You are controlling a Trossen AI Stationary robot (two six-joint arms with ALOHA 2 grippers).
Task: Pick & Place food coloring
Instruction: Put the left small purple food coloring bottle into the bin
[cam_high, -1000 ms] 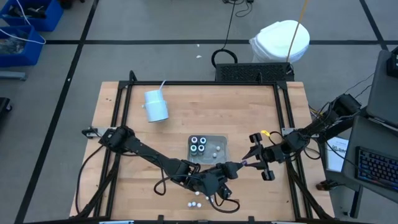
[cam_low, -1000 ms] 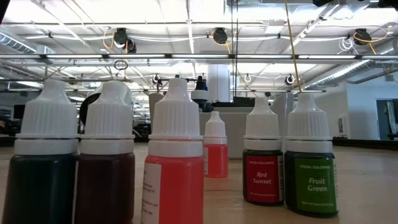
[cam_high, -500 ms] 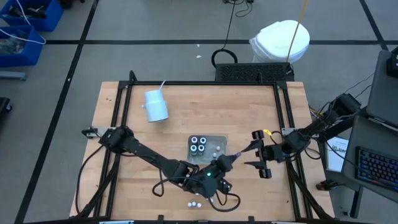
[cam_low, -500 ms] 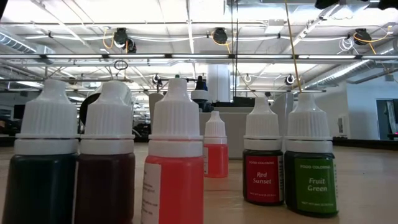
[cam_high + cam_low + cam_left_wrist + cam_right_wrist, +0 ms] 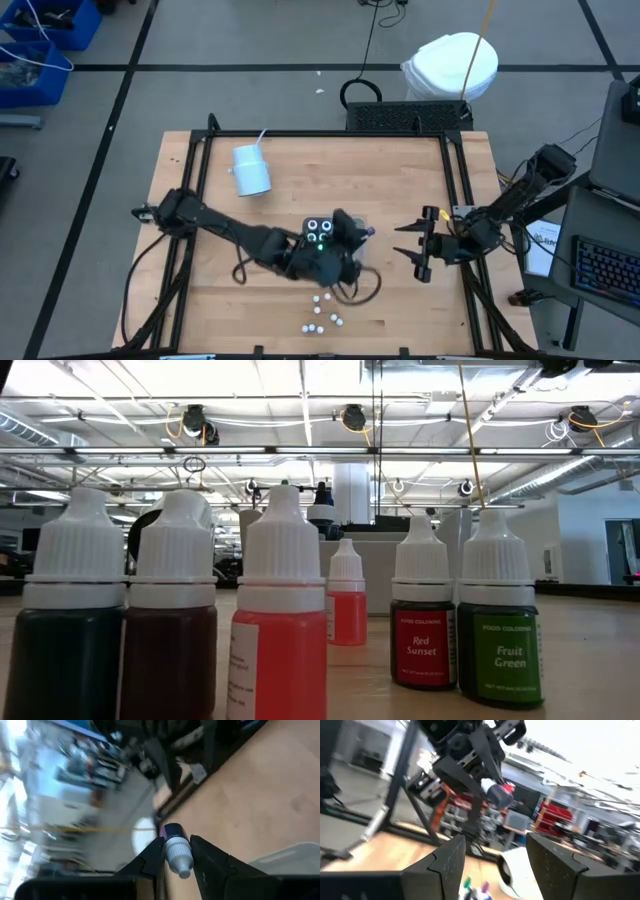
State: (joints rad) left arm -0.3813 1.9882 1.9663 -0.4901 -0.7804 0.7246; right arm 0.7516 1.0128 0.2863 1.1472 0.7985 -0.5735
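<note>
My left gripper (image 5: pixel 362 233) is shut on a small food coloring bottle (image 5: pixel 368 231) with a purple body and a white cap, at the right edge of the clear tray (image 5: pixel 307 221). Dark round bottles (image 5: pixel 320 232) stand in that tray. Several loose bottles (image 5: pixel 320 312) stand on the table near its near edge; the low view shows them close up (image 5: pixel 280 630). My right gripper (image 5: pixel 403 240) is open, to the right of the held bottle, with its fingers pointing at it. In the right wrist view the bottle (image 5: pixel 496 791) shows beyond the open fingers (image 5: pixel 447 862). My left gripper pinches the bottle between its two fingers at the white cap (image 5: pixel 178 854). The purple body (image 5: pixel 172 831) sticks out past the fingertips. The bottle lies roughly along the fingers and is lifted clear of the table.
A white cup with a straw (image 5: pixel 250 170) lies on its side toward the far left of the table. A black frame (image 5: pixel 455 180) borders the table. Bare wood lies between the tray and the cup and along the far edge.
My left gripper has carried the bottle from near the loose bottles toward the table's far edge, up to the tray's right side, and the wrist has turned on the way. My right gripper has drawn back slightly toward the table's right edge, opening wider.
</note>
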